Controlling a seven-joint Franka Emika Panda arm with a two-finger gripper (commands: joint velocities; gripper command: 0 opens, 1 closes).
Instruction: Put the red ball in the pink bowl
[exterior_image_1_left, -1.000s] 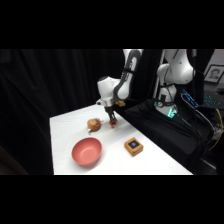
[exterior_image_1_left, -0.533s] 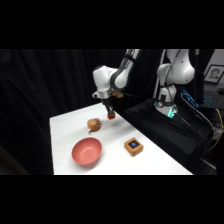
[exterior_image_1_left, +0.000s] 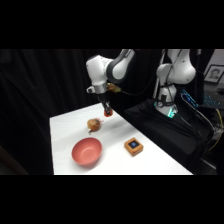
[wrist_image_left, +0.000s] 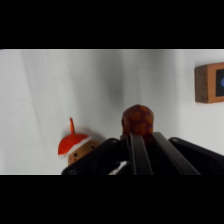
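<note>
Three things lie on the white table (exterior_image_1_left: 65, 125) in the side view: the pink bowl (exterior_image_1_left: 87, 152), a tan-brown onion-like lump (exterior_image_1_left: 94, 124) and a small orange box with a dark top (exterior_image_1_left: 134, 146). Taking the pink bowl as the landmark, it sits near the table's front edge, wide and shallow, its hollow showing nothing inside. The lump rests just behind the bowl, toward the far side of the table, close to the rim but apart from it. The box stands to the bowl's right, clear of it, with bare table between them. Up and behind the bowl, beyond the lump and a little to its right, the gripper (exterior_image_1_left: 107, 112) hangs off the table with the red ball (exterior_image_1_left: 108, 113) pinched between its fingers; the ball is in the air, not over the bowl. The wrist view shows the same grip from close by: the ball (wrist_image_left: 137, 120), red-orange with a darker mottled surface, sits at the tip of the black linkage where the gripper (wrist_image_left: 137, 131) closes around it. Below it lies white table (wrist_image_left: 45, 95), with the lump (wrist_image_left: 75, 146) poking out at the lower left beside the linkage, a thin stalk rising from its white-trimmed red Santa hat, and the box (wrist_image_left: 209, 82) at the right edge.
</note>
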